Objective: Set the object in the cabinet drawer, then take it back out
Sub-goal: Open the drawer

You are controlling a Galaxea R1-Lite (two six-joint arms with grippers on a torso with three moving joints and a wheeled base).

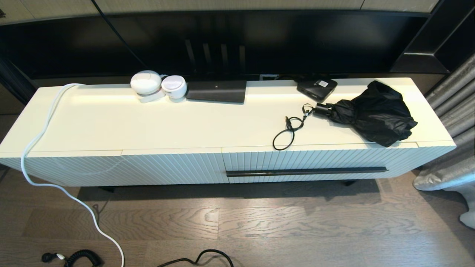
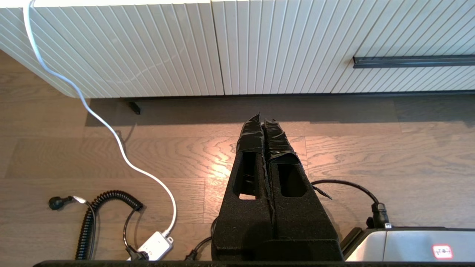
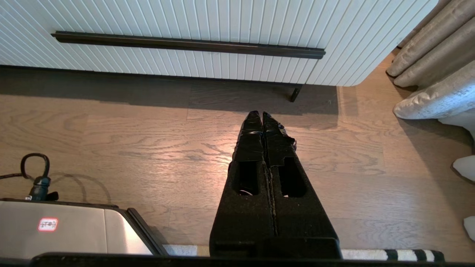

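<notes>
The cabinet drawer is pushed in on the right half of the low white cabinet, its long black bar handle running across the ribbed front. On the cabinet top above it lies a folded black umbrella with a loose wrist cord. Neither arm shows in the head view. My left gripper hangs shut and empty over the wooden floor in front of the cabinet. My right gripper is also shut and empty, held back over the floor well away from the drawer handle.
On the cabinet top stand two white round devices, a flat black box and a small black box. A white cable drapes over the left end to the floor. Black cables lie on the floor. Grey curtains hang at the right.
</notes>
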